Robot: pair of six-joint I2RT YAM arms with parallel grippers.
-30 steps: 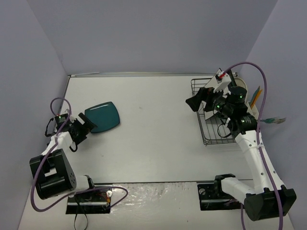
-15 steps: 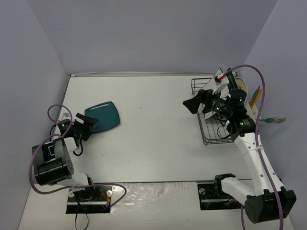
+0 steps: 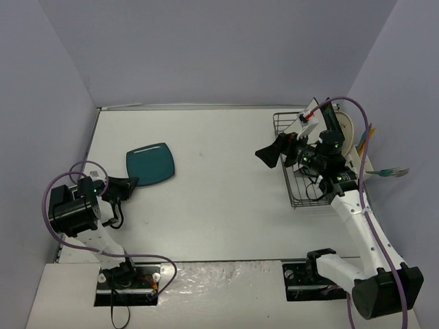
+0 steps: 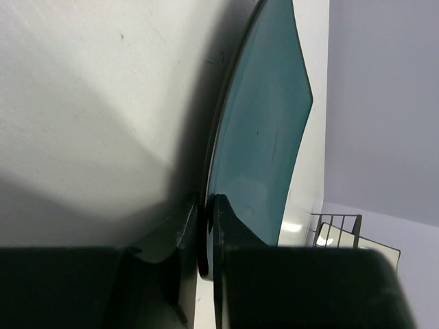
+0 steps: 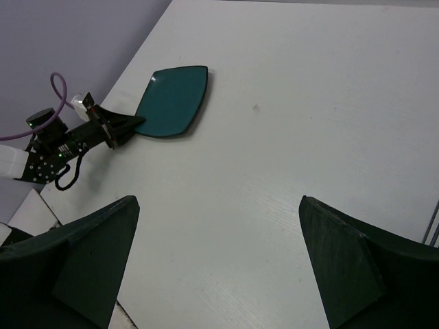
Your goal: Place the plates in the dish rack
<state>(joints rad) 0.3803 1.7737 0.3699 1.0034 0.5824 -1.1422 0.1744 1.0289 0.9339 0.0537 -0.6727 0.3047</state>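
Observation:
A teal-blue plate lies on the left part of the table, also seen in the left wrist view and the right wrist view. My left gripper is shut on the plate's near rim, one finger above it and one below. The black wire dish rack stands at the right; a round cream plate stands upright in it. My right gripper hangs open above the table just left of the rack, holding nothing.
A holder with utensils sits on the rack's far right side, and a teal-handled item sticks out beyond it. Purple walls enclose the table on three sides. The rack's corner shows far off in the left wrist view.
My left gripper closed on the teal plate's rim, and the left arm's upper links swung forward. The plate shifted slightly. My right gripper drifted left, away from the rack, still open.

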